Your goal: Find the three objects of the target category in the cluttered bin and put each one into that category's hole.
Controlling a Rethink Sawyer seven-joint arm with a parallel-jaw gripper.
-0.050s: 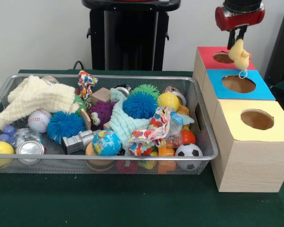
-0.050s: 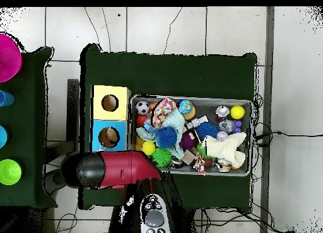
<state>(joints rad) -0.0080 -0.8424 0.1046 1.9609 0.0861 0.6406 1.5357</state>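
One pale yellow soft toy [image 1: 239,54] hangs clenched in the pincer [image 1: 237,41] above the red-topped box's hole [image 1: 223,57], toward its blue-side rim, so a release here could, I judge, snag its dangling ring on the blue box [image 1: 239,85] instead.

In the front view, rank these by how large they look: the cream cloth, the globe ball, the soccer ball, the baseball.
1. cream cloth, clearly the largest.
2. globe ball.
3. soccer ball and baseball: they look alike, and the soccer ball is partly hidden by the bin rim, so no ranking between them.
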